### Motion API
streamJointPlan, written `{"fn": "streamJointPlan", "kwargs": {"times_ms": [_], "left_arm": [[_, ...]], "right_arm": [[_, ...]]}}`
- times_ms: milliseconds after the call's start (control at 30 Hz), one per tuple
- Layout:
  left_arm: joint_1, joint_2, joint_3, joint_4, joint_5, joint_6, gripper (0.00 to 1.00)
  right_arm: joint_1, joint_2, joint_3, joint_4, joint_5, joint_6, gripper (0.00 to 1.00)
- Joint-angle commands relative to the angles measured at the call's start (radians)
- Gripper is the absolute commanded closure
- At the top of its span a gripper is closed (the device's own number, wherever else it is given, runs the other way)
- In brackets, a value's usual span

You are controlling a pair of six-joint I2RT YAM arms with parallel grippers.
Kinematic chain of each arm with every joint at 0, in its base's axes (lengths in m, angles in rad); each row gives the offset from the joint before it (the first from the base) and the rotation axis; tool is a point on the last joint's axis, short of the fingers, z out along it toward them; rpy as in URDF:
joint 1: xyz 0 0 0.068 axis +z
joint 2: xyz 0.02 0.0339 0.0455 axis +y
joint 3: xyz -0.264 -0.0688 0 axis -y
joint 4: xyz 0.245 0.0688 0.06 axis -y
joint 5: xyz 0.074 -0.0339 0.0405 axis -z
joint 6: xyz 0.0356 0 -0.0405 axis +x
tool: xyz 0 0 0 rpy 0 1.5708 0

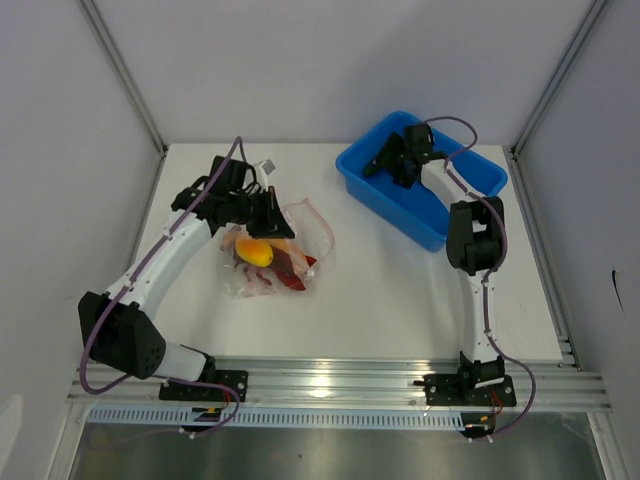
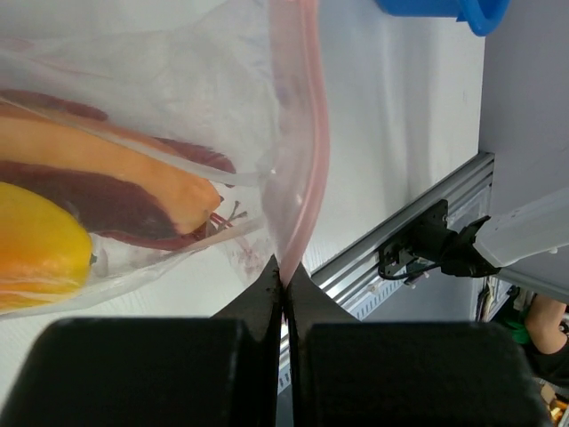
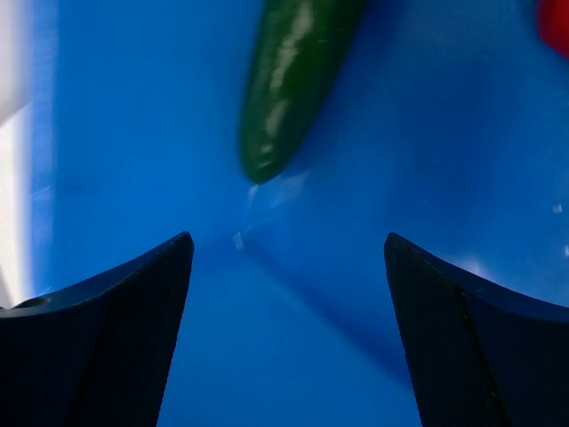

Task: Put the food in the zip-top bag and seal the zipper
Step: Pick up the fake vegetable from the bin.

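Left tool (image 1: 270, 215), overhead view: set at the bag's far side, left of centre above the surface (image 1: 400, 300), with the arm bent in from the near-left corner. The zip-top bag (image 1: 290, 250) is held up at its mouth and holds a yellow-orange fruit (image 1: 255, 252) and a red chili (image 1: 295, 282). Its zipper (image 1: 318, 215) bows outward in a loop, so I judge the mouth unsealed. The right tool (image 1: 392, 160) is inside the blue bin (image 1: 400, 215) at the far-right corner, that arm extended along the right edge.

Left wrist view: the fingers are pressed together on the zipper (image 2: 311, 133), pinching one end of the pink strip. An orange piece (image 2: 133, 169) and dark red chilies lie inside the bag beside the fruit.

Right wrist view: the right tool (image 3: 289, 249) is spread wide and holds nothing, low over the bin floor. A green chili (image 3: 284, 80) lies just ahead of it, untouched. A red item (image 3: 556, 22) shows at the frame's corner, too cropped to identify.

Assessment: loading is partly done. At least the green chili is outside the bag, and sealing is not yet done.
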Motion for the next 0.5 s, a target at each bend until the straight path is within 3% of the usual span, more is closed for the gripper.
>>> {"fn": "streamJointPlan", "kwargs": {"times_ms": [0, 267, 467], "left_arm": [[-0.005, -0.001, -0.033, 0.049, -0.009, -0.031, 0.99], [-0.005, 0.022, -0.051, 0.089, -0.022, -0.061, 1.00], [-0.005, 0.054, -0.031, 0.078, -0.023, -0.071, 1.00]], "right_arm": [[-0.005, 0.085, 0.110, 0.101, 0.038, 0.088, 0.12], [-0.005, 0.263, 0.286, 0.104, 0.002, 0.097, 0.17], [-0.014, 0.303, 0.288, 0.136, -0.004, 0.149, 0.18]]}}
